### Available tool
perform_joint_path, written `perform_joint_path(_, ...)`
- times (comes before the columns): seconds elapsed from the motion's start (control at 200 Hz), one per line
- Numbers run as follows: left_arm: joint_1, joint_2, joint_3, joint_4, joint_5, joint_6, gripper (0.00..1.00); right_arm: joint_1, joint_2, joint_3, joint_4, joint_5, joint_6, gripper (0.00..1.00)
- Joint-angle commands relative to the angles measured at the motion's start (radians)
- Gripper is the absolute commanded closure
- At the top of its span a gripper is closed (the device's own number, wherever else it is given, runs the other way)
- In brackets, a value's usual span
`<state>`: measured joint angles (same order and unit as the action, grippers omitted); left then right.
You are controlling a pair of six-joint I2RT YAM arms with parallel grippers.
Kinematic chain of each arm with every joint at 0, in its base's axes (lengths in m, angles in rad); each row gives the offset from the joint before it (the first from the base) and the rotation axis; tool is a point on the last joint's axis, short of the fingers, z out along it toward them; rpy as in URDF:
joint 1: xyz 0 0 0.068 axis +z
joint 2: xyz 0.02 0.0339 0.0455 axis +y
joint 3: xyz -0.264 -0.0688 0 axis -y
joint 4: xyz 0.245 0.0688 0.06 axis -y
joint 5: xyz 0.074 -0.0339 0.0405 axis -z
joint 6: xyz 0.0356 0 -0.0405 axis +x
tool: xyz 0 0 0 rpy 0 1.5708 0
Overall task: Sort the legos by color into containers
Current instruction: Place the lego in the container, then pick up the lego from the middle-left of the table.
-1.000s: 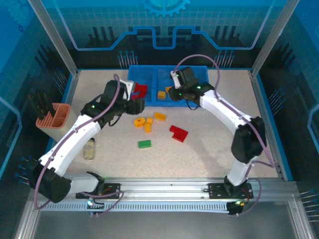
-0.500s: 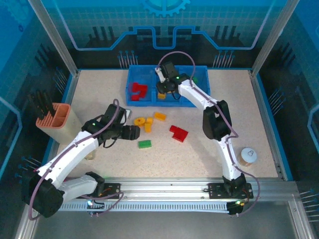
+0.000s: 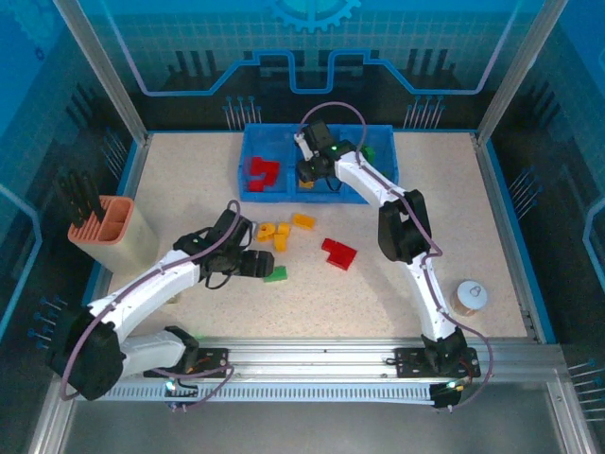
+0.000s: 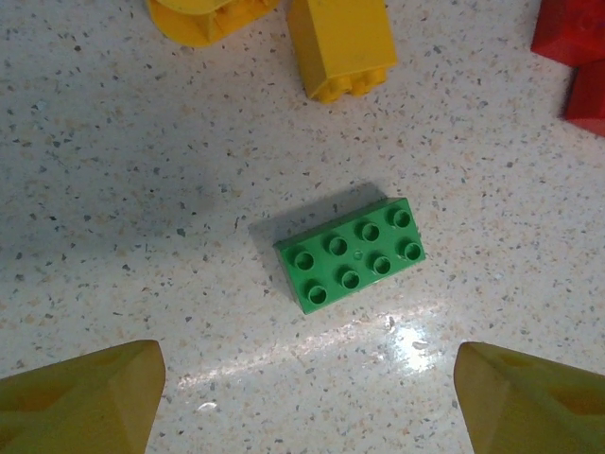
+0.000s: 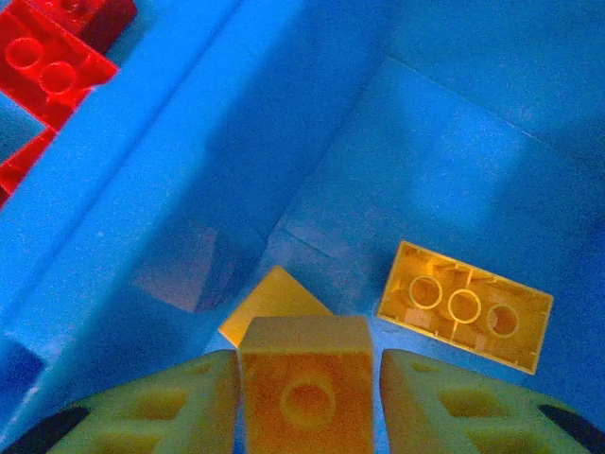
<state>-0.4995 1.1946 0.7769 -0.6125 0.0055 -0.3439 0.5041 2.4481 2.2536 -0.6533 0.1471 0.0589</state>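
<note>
A green lego (image 4: 350,255) (image 3: 275,273) lies studs up on the table, just ahead of my open left gripper (image 4: 307,397) (image 3: 257,264), apart from both fingers. My right gripper (image 5: 307,402) (image 3: 308,176) hangs in the middle container of the blue tray (image 3: 318,128). A yellow lego (image 5: 304,364) sits between its fingers, with a thin gap on the right side. An upturned yellow lego (image 5: 465,305) lies on that floor. Red legos (image 3: 262,172) fill the left container. Yellow legos (image 3: 281,234) and a red lego (image 3: 337,253) lie loose on the table.
A peach slotted holder (image 3: 109,227) stands at the left edge. A small round white object (image 3: 470,295) sits near the right arm's base. A green piece (image 3: 367,151) lies in the tray's right container.
My left arm swung back from the tray to the green lego, jaws widening. My right gripper moved left into the middle container and loosened on the yellow lego.
</note>
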Motion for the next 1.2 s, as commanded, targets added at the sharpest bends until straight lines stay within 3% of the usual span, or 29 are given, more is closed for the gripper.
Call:
perform_joint_path(0.0,-0.021,0.050,-0.004,0.017,0.013,-0.040,0.17,-0.009,-0.017,0.009,-0.023,-0.017,-0.011,0.52)
perform_joint_path(0.31,-0.103,0.204,0.061,0.015,-0.055,-0.241,0.17,-0.011,-0.116,-0.093,0.031,-0.044,-0.020,0.48)
perform_joint_path(0.53,-0.168,0.310,0.119,0.045,-0.087,-0.271,0.16,-0.012,-0.212,-0.169,0.051,-0.060,-0.054,0.46)
perform_joint_path(0.761,-0.191,0.425,0.172,0.012,-0.137,-0.290,0.15,-0.028,-0.357,-0.351,0.134,-0.071,-0.048,0.43)
perform_joint_path(0.951,-0.205,0.495,0.206,0.001,-0.170,-0.298,0.15,-0.037,-0.539,-0.605,0.230,-0.097,-0.029,0.39)
perform_joint_path(1.196,-0.218,0.538,0.208,-0.002,-0.174,-0.332,0.30,-0.058,-0.794,-0.864,0.264,-0.042,0.014,0.36)
